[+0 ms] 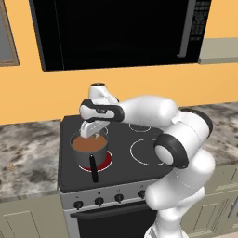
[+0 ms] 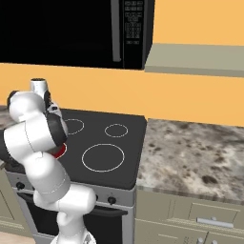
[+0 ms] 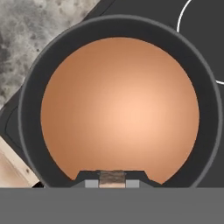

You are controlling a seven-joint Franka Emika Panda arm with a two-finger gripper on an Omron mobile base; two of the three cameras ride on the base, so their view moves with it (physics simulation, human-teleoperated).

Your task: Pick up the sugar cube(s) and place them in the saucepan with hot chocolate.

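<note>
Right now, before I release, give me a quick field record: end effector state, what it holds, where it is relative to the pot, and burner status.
end effector: shut on sugar cube
position: above the saucepan, looking straight down at the hot chocolate
saucepan location: front left burner of the stove
burner: glowing red under the pan
handle: black, points toward the stove's front edge
other sugar cube: on the counter left of the stove

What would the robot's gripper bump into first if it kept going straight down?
Probably the brown hot chocolate inside the small round grey metal saucepan; the gripper, shut on a tiny tan sugar cube, points straight into it.
</note>
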